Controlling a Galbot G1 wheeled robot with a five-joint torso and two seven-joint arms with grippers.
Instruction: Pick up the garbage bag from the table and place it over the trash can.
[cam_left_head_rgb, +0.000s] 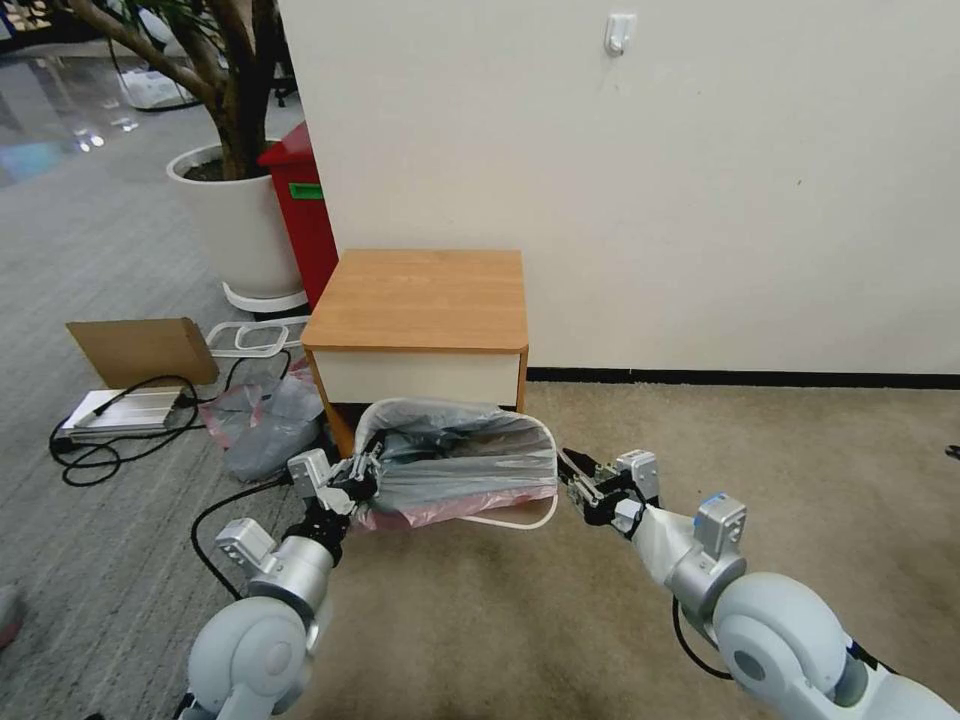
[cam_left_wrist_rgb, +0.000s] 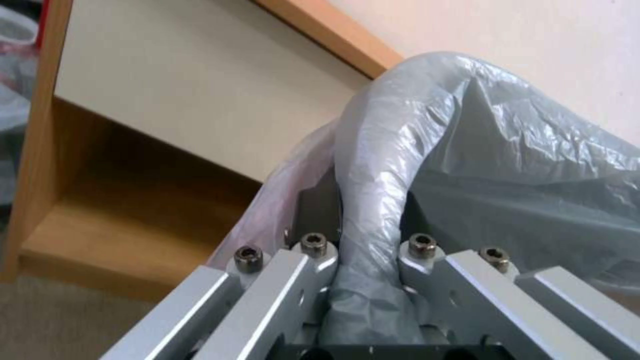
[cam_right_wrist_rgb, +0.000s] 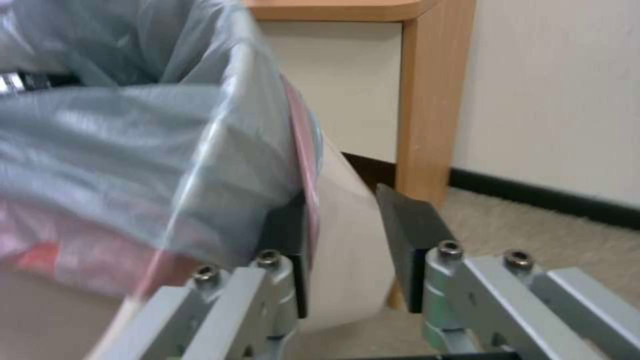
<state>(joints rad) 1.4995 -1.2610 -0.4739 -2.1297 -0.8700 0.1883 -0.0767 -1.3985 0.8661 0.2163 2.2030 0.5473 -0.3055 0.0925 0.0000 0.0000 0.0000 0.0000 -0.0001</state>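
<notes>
The garbage bag (cam_left_head_rgb: 470, 465) lies draped over the trash can (cam_left_head_rgb: 520, 519) on the carpet just in front of the table (cam_left_head_rgb: 420, 300). The left gripper (cam_left_head_rgb: 362, 470) pinches a fold of the bag at the can's left rim. The right gripper (cam_left_head_rgb: 572, 478) sits at the right rim with its jaws apart, the can's wall beyond them.

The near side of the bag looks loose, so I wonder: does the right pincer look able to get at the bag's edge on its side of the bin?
Probably yes. The right pincer stands open at the bin, the bag edge by its inner finger, the bin's wall beyond its jaws.
</notes>
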